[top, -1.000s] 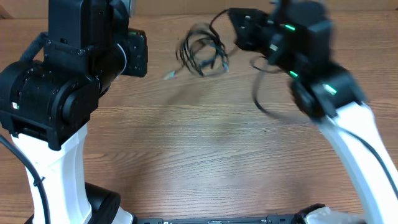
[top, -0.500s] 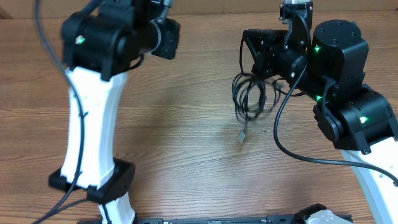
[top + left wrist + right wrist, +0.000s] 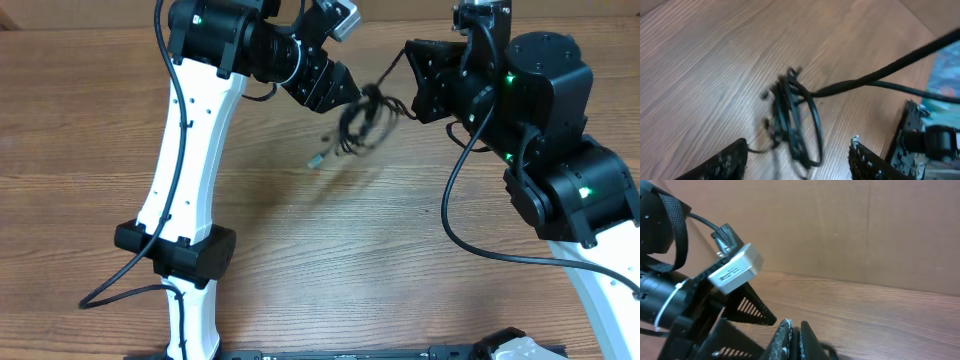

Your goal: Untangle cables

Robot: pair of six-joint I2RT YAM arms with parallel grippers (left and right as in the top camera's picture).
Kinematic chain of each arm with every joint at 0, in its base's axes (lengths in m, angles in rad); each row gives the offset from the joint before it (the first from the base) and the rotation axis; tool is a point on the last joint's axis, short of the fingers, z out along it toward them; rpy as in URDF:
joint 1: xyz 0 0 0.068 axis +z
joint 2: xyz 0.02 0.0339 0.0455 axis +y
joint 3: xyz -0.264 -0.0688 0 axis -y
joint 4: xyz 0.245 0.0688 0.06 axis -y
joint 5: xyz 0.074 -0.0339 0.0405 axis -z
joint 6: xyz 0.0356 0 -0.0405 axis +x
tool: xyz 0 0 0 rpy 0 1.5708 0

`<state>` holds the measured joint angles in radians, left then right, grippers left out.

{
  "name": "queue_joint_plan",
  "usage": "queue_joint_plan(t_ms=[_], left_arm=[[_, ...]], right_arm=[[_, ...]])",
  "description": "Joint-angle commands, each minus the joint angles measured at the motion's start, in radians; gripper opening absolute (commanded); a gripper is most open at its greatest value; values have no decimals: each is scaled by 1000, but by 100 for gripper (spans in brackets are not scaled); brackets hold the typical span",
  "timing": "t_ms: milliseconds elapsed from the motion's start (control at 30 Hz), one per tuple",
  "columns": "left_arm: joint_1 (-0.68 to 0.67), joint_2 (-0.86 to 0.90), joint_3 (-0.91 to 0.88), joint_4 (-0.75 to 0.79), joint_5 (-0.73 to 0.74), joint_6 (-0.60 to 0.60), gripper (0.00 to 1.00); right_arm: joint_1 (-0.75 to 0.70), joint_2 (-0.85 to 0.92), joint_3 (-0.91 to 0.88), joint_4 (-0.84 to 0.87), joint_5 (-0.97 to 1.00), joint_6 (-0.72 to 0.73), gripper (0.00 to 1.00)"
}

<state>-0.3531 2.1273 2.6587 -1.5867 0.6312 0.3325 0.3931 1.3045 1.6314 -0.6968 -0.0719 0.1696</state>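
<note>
The cables are a small tangled bundle of thin black cords hanging high above the wooden table, with a pale plug end dangling at the lower left. One strand runs up and to the right into my right gripper, which is shut on it. In the right wrist view its fingers are pressed together, with a bit of dark cord beside them. My left gripper sits close on the bundle's left side and is open. The left wrist view shows the bundle just ahead of its spread fingers.
The two grippers face each other closely at the back middle of the table. The black left gripper with its small silver camera box fills the left of the right wrist view. A brown wall stands behind the table.
The left arm has swung in from the left up to the bundle, and its gripper has opened. The hanging bundle has shifted right and toward the front with the right gripper still shut on it.
</note>
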Motion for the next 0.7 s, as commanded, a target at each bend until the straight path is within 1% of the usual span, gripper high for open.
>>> queue_joint_plan(t_ms=[0, 167, 267, 367, 467, 667], left_arm=[[1, -3, 1, -2, 76, 87, 65], [-5, 5, -9, 3, 76, 94, 65], [-13, 25, -11, 2, 76, 92, 68], [-19, 47, -12, 2, 75, 58, 71], [-27, 70, -13, 3, 76, 8, 71], [-56, 105, -14, 13, 72, 0, 72]], right_arm=[[-3, -8, 49, 0, 56, -32, 4], [-3, -9, 53, -8, 56, -41, 4], [-3, -9, 53, -8, 57, -42, 4], [-3, -9, 53, -8, 83, -42, 4], [-3, -8, 53, -8, 98, -45, 4], [-3, -8, 53, -8, 98, -45, 4]])
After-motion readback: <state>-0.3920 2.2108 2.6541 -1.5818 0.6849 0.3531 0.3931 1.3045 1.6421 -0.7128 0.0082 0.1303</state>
